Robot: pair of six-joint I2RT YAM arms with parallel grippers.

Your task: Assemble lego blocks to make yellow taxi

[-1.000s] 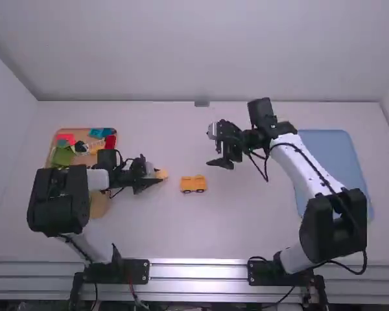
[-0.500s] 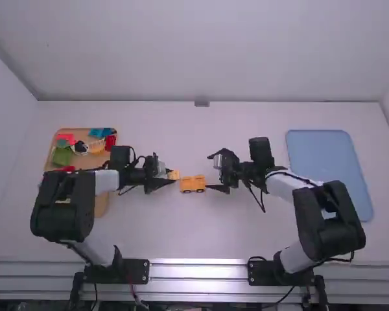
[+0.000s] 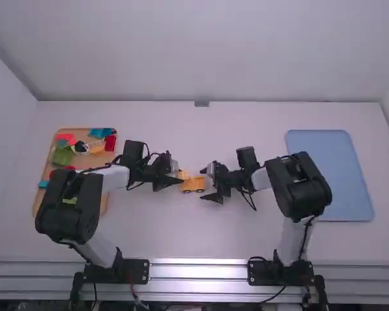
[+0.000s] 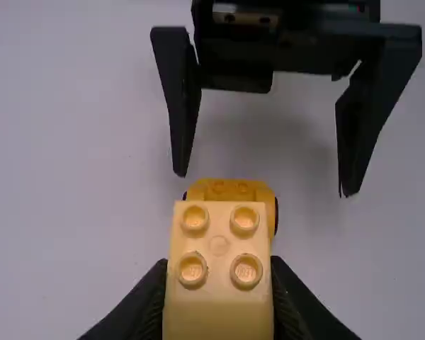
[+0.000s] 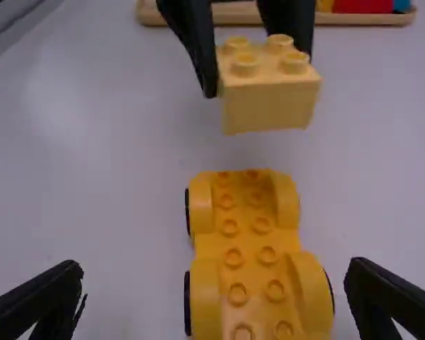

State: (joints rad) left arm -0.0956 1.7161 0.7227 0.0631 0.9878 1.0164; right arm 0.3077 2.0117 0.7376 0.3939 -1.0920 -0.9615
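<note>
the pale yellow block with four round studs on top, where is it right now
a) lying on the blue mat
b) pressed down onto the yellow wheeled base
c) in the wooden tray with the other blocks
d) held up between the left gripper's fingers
d, the pale yellow four-stud block is clamped in the left gripper, raised off the table with a gap between it and the yellow wheeled base.

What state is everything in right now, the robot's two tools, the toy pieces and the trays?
Left tool: shut on the pale yellow brick
Right tool: open
Pale yellow brick: held, studs up, not joined to the base
Yellow wheeled car base: upright on the table, studs uncovered
Wooden tray: flat, holding colorful blocks
Blue tray: lying flat
</note>
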